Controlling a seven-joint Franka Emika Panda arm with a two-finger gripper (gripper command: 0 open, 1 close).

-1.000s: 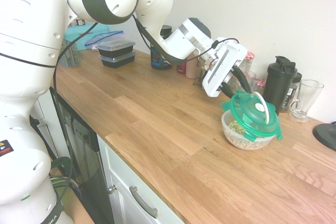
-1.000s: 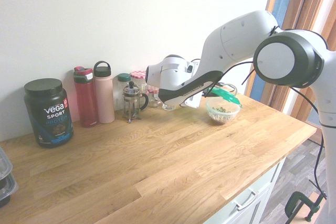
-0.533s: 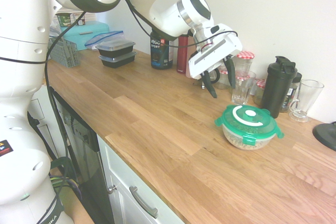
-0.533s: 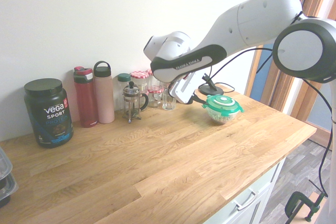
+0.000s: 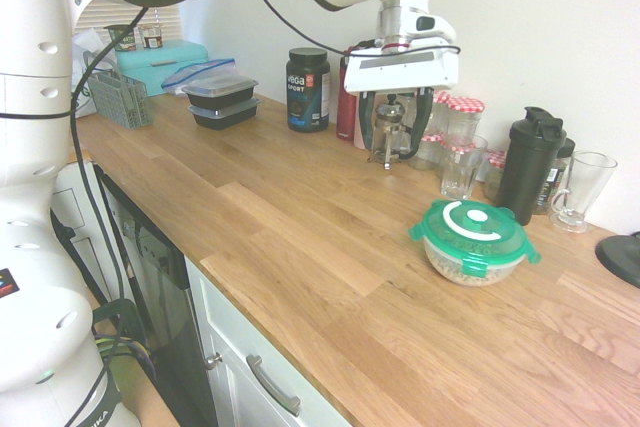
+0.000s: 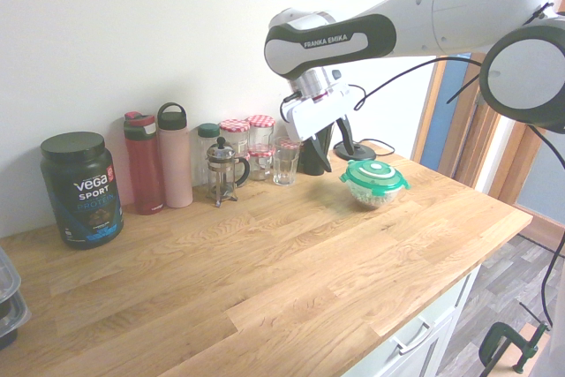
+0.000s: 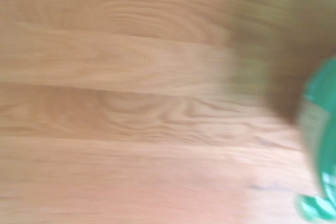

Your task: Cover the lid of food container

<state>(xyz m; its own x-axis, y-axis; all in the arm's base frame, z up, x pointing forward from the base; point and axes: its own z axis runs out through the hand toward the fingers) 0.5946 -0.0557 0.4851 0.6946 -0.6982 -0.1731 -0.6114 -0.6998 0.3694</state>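
Green lid [image 5: 472, 228] sits flat on the food container [image 5: 468, 269], all round the rim, tabs hanging down the sides. White knob and curved mark face up. Cereal rings show through the clear wall below the lid. Container stands on the wooden counter [image 5: 300, 247], toward its right end in the first exterior view, near the front of a row of jars and glasses.

Gripper [image 5: 393, 139] hangs in the air, up and to the left of the container, well apart from it, nothing between the fingers. Fingers spread wide, pointing steeply down, in front of the French press [image 6: 222, 169] and the red-lidded jars [image 5: 458, 119].

Along the far wall: black protein tub [image 5: 307, 89], red bottle [image 6: 143, 162], pink bottle [image 6: 175, 154], black shaker [image 5: 530, 159], a clear glass [image 5: 462, 166]. Black meal boxes [image 5: 221, 99] far left.

Wrist view blurred: wood grain, a green edge of the lid [image 7: 321, 145] at one side.
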